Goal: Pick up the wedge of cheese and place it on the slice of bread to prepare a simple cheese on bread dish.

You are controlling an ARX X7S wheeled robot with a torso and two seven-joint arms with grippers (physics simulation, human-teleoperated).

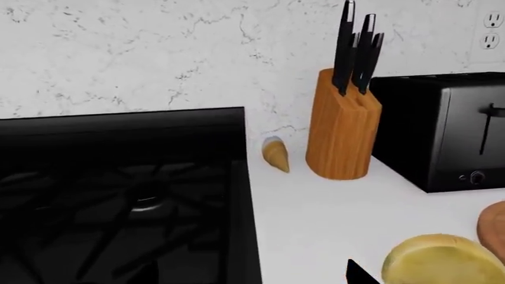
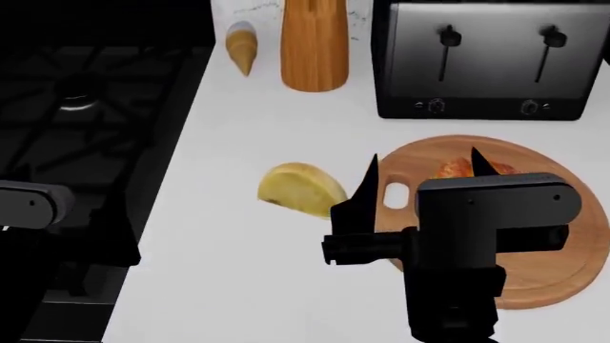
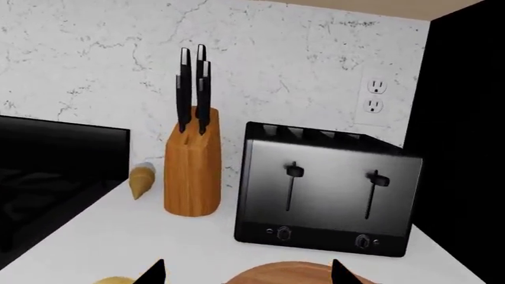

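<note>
The pale yellow wedge of cheese (image 2: 300,189) lies on the white counter just left of a round wooden board (image 2: 562,275). It also shows in the left wrist view (image 1: 442,260). The orange-brown slice of bread (image 2: 456,168) sits on the board, mostly hidden behind my right gripper. My right gripper (image 2: 424,161) hovers over the board's left part, open and empty, its left fingertip (image 2: 370,166) close to the cheese's right end. My left gripper (image 1: 252,279) is at the left of the head view; its two black fingertips show wide apart in the left wrist view, so it reads as open.
A wooden knife block (image 2: 315,43), a black toaster (image 2: 486,61) and a small tan cone (image 2: 241,44) stand at the back by the wall. A black stove (image 2: 86,107) borders the counter on the left. My left arm (image 2: 28,204) hangs over the stove.
</note>
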